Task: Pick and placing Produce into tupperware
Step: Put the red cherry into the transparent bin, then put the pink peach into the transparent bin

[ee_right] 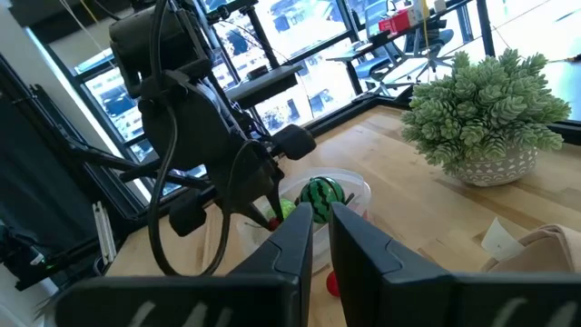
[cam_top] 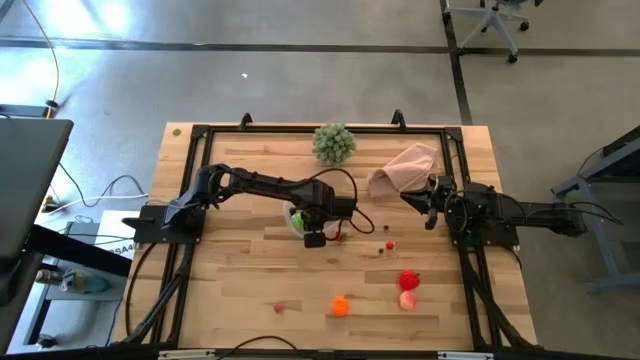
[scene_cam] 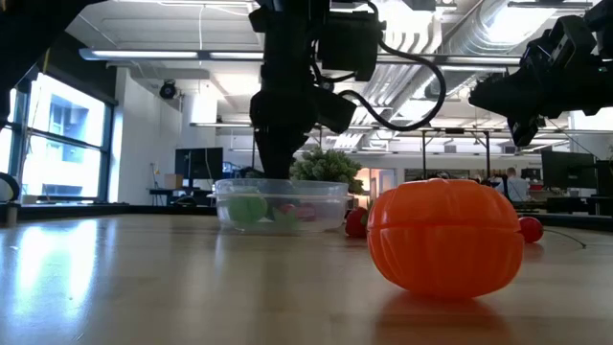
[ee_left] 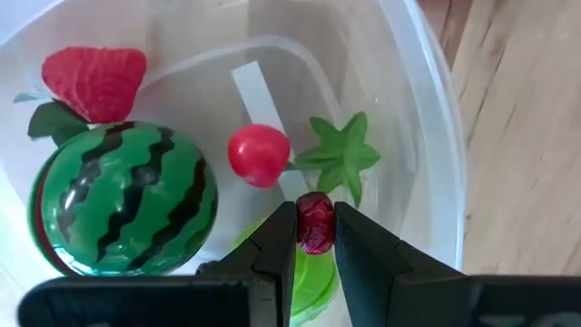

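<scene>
Orange produce piece lies nearest on the tabletop. At centre, the left gripper, clenched on a small red berry, hangs inside the tupperware over a light-green piece. Farther right, the right gripper waits beside the cloth, fingers slightly parted, holding nothing.

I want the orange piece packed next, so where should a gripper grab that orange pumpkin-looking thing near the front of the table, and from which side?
Grip the orange piece across its widest middle, coming straight down from above. It sits flat on the table, squat and rounded, with a seam around its waist, so fingers closing on opposite sides there should hold best. It stands apart from the red piece and pink piece, leaving room to descend.
</scene>
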You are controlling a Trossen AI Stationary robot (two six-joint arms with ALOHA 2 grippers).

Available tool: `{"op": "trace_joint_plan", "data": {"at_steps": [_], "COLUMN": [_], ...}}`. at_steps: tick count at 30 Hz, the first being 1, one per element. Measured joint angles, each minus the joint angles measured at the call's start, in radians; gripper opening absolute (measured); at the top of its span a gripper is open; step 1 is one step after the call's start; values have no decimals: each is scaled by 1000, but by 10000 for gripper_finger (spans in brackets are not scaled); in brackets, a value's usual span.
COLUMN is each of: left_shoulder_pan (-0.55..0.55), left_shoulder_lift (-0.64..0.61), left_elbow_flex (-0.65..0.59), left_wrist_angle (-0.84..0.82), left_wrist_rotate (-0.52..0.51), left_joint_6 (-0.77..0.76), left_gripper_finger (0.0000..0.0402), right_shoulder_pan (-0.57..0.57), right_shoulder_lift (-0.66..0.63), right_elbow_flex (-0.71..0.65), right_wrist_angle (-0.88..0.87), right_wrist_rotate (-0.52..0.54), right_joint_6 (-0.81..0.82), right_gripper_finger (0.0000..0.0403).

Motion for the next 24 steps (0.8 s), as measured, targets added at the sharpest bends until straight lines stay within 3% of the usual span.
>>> {"op": "trace_joint_plan", "data": {"at_steps": [13,20,24], "left_shoulder_pan": [0,0,0], "left_shoulder_lift": [0,0,1], "left_elbow_flex": [0,0,8], "left_wrist_angle": [1,6,-13], "left_wrist_rotate": [26,11,51], "left_joint_6": [-2,-21,-21], "left_gripper_finger": [68,147,183], "right_shoulder_pan": [0,0,0], "right_shoulder_lift": [0,0,0], "right_elbow_flex": [0,0,0], "right_wrist_angle": [0,0,0], "right_wrist_rotate": [0,0,0], "right_joint_6": [0,0,0], "right_gripper_finger": [30,30,30]}}
